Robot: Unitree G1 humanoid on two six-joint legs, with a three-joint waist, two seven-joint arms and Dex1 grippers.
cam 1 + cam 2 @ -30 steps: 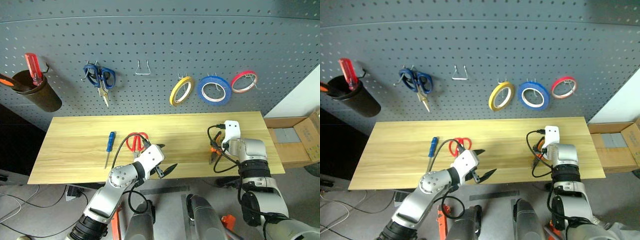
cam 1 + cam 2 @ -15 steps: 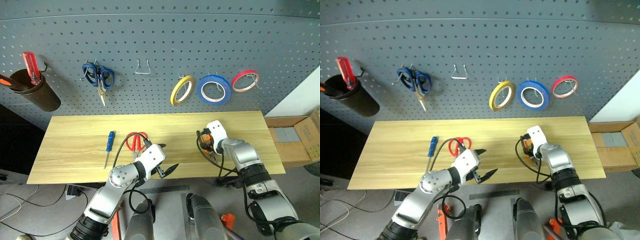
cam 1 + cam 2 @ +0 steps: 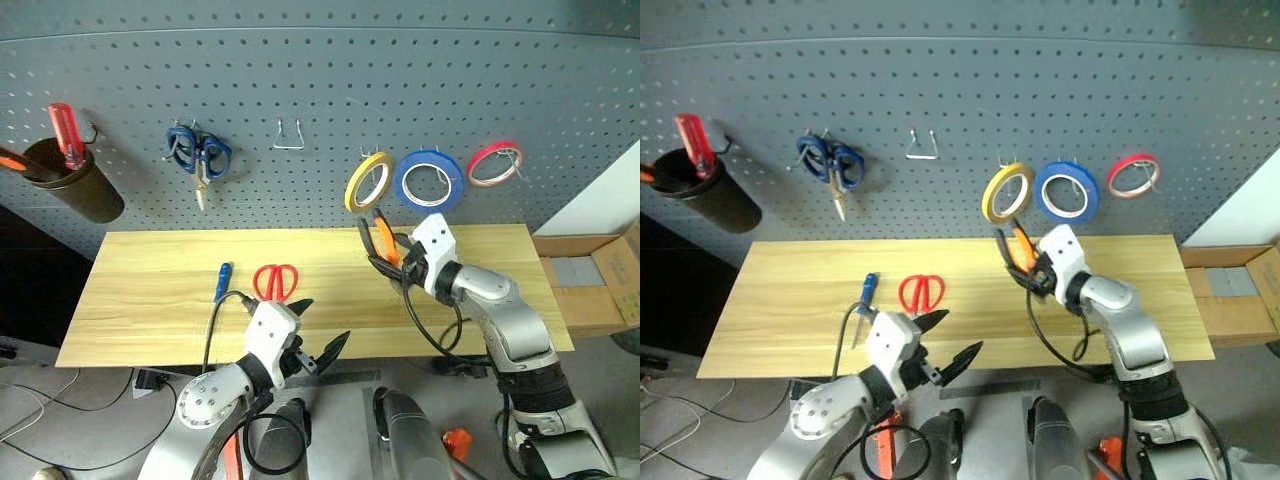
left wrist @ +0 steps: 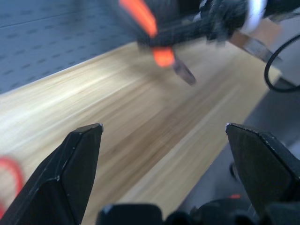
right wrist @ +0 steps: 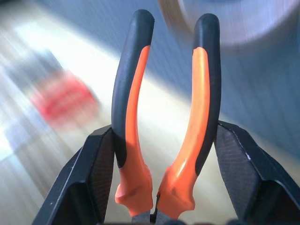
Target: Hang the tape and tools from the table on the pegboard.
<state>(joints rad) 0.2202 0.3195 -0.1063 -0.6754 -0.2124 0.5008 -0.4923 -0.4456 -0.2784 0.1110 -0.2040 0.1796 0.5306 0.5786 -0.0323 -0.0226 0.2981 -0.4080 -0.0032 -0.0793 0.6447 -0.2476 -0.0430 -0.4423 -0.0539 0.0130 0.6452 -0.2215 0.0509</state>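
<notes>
One pair of pliers (image 3: 381, 236) is clamped handles-up in the right tool (image 5: 159, 187), just below the yellow tape (image 3: 367, 181) on the pegboard (image 3: 300, 80) (left tool (image 3: 310, 345) spread, empty): approach a free hook slowly, handles apart.

Blue-handled scissors (image 3: 200, 156) hang on the wall, near a bare wire hook (image 3: 288, 135). A dark cup (image 3: 75, 193) holds a red screwdriver (image 3: 65, 135). A blue tape ring (image 3: 429, 181) hangs beside a smaller red tape ring (image 3: 494, 164). A blue-handled screwdriver (image 3: 219, 287) lies flat. A cardboard box (image 3: 600, 280) sits far right.
</notes>
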